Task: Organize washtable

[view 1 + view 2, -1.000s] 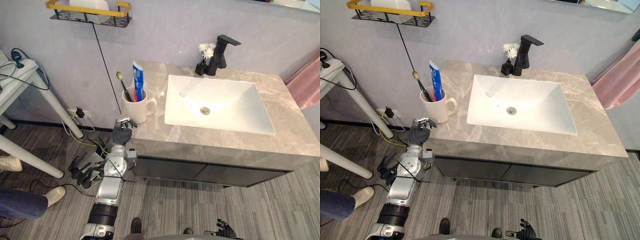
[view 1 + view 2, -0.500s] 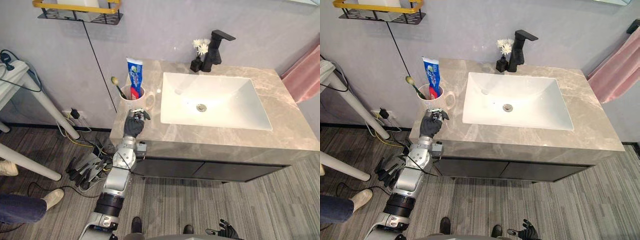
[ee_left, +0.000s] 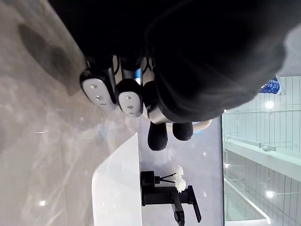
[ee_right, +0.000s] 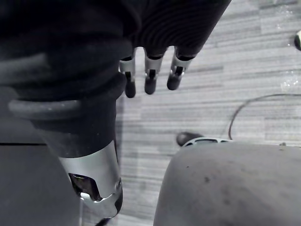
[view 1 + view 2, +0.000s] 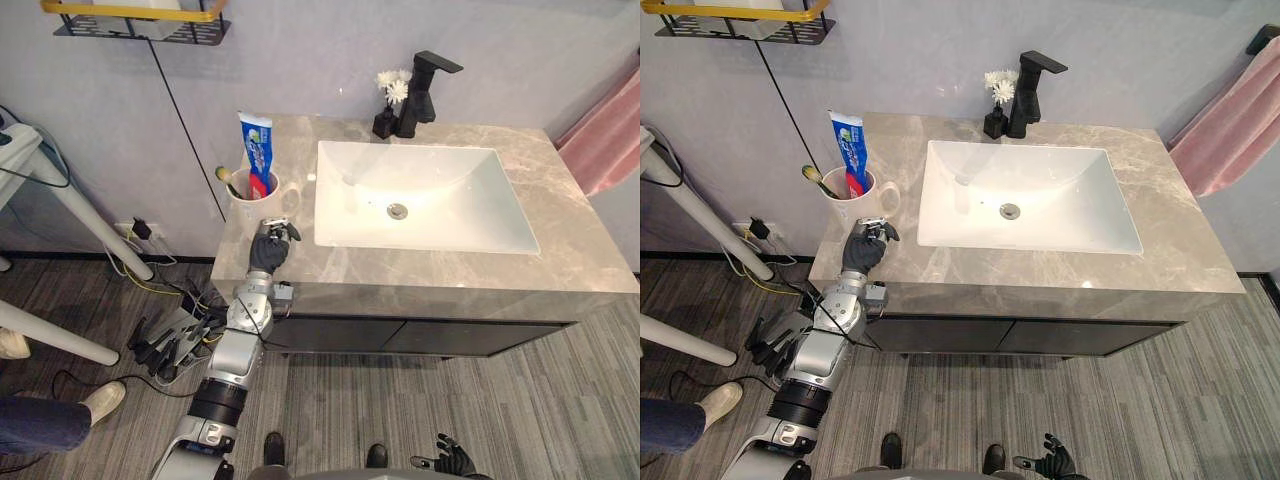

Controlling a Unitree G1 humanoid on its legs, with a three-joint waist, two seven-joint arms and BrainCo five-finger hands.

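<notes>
A white mug (image 5: 256, 207) stands at the left end of the grey marble countertop (image 5: 420, 268). It holds a blue and red toothpaste tube (image 5: 257, 150) and a toothbrush (image 5: 228, 179). My left hand (image 5: 270, 246) hovers over the countertop just in front of the mug, fingers (image 3: 130, 97) curled and holding nothing; I cannot tell whether it touches the mug (image 3: 203, 124). My right hand (image 5: 1048, 466) hangs low near the floor, its fingers (image 4: 150, 77) relaxed and straight.
A white sink basin (image 5: 425, 218) fills the middle of the counter. A black faucet (image 5: 420, 85) and a small vase of white flowers (image 5: 388, 100) stand behind it. A gold-rimmed shelf (image 5: 135, 16) hangs upper left, a pink towel (image 5: 605, 140) right. A person's shoe (image 5: 100, 400) is lower left.
My left hand has moved from beside the counter's left edge to above the countertop in front of the mug. The whole picture has shifted as the camera moved.
</notes>
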